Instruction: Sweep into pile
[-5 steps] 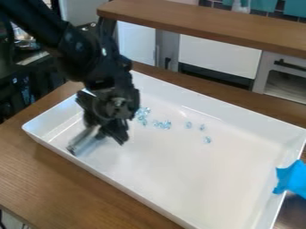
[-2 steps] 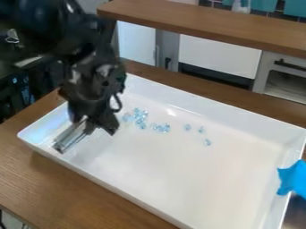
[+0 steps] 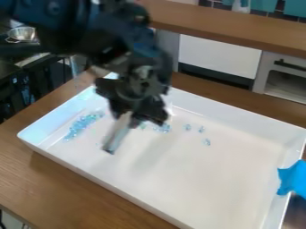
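The sweep is looking partly done to me. A good many of the beads (image 3: 81,125) are already sitting together in a loose pile, and it's lying inside the tray (image 3: 209,181), close along its left edge, more of a stretched band than a heap. The rest are lagging: a small clump (image 3: 164,128) is resting towards the back edge, just beside the gripper (image 3: 137,117), and a few single strays (image 3: 201,129) are lying further right, apart from one another, the nearest to the front being a lone one (image 3: 207,142) near the middle of the tray. So I'm calling it roughly halfway, maybe a bit beyond if I'm going by the number of beads

The gripper is clasping a silvery metal bar (image 3: 116,137), which is slanting down towards the front edge, between the pile and the clump. Whether its lower end is touching the tray floor, I can't tell from here

What's remaining, I'm guessing, is getting the tool round to the right of the clump and the strays, then drawing them over to the left edge. The pile is probably needing some tightening too, and small beads like those could be slipping past the tool's ends
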Action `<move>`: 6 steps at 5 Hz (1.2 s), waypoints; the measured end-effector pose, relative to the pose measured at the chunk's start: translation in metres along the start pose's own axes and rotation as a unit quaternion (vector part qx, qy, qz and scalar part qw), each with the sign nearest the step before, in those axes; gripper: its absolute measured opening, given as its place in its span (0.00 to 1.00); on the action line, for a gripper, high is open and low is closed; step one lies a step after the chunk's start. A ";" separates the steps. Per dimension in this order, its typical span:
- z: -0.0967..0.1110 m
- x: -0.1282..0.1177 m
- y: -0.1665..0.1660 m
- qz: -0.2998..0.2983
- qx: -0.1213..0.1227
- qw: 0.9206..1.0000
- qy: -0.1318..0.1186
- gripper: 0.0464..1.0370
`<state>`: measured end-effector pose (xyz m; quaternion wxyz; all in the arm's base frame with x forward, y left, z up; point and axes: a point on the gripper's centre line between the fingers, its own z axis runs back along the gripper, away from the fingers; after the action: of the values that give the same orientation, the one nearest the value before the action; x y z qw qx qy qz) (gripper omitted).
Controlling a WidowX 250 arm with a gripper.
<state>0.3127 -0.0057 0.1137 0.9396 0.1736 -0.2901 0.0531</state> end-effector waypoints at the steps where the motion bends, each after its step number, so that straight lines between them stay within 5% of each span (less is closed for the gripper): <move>1: 0.017 0.001 -0.040 0.017 -0.027 0.999 0.030 0.31; 2: 0.018 0.010 -0.077 -0.009 -0.042 0.997 0.064 0.31; 4: -0.022 0.018 -0.101 -0.029 -0.050 0.992 0.114 0.31; 6: -0.054 0.018 -0.096 -0.043 -0.053 0.991 0.117 0.31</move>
<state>0.3747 -0.0766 0.0537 0.9763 0.1286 -0.1730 0.0175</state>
